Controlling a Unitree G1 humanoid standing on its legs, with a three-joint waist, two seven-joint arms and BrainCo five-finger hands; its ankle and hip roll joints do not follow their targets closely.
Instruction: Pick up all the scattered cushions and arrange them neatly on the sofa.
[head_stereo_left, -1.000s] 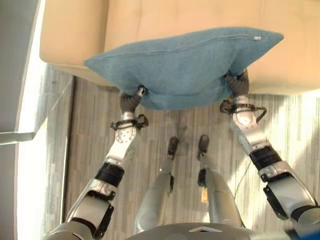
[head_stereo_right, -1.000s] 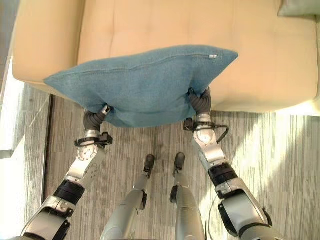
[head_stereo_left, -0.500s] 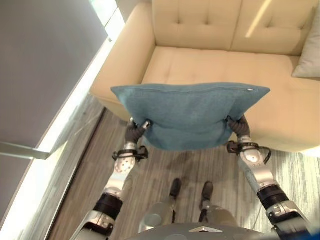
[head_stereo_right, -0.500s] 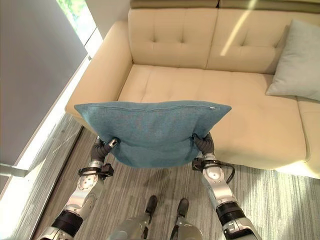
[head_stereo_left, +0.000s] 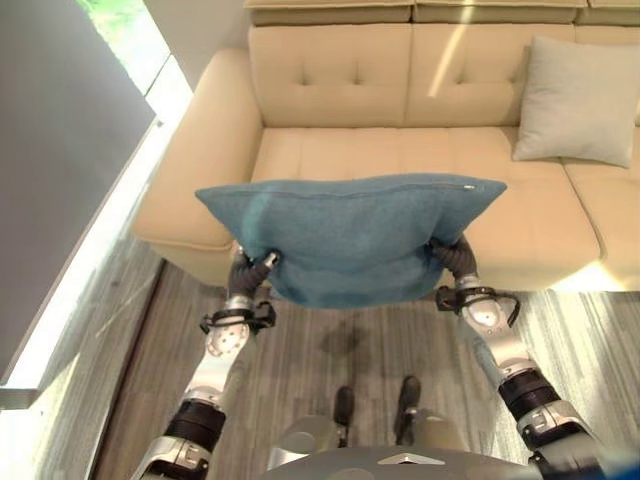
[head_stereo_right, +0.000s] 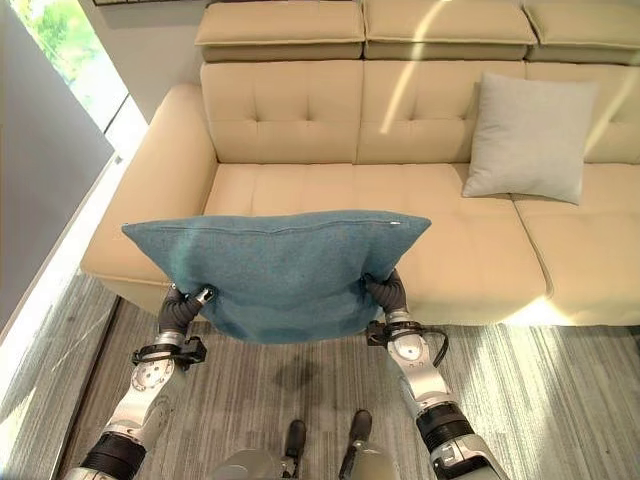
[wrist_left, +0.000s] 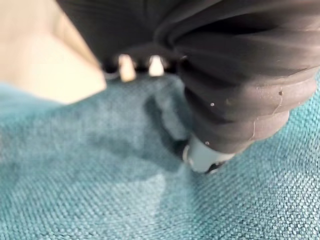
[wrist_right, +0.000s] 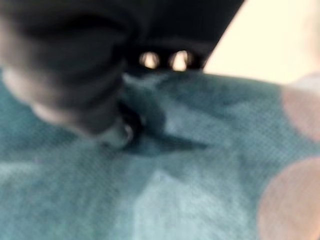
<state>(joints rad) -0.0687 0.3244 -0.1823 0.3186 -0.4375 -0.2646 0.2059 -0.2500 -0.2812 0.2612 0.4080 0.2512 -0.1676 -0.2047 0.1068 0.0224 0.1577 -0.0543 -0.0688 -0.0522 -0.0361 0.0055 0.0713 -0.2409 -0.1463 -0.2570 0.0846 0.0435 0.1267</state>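
Observation:
I hold a blue cushion up in the air in front of the beige sofa, its long side level. My left hand grips its lower left corner and my right hand grips its lower right corner. In the left wrist view my left hand presses into the blue cloth, thumb dug in. The right wrist view shows the right hand pinching the same fabric. A grey cushion leans upright against the sofa's backrest on the right.
The sofa's left armrest is just ahead of the cushion's left end. The seat between the blue cushion and the grey one is bare. Grey striped carpet covers the floor; a bright window strip runs along the left.
The camera has tilted up, so more of the sofa and the grey cushion now show. Both hands keep the same hold on the blue cushion.

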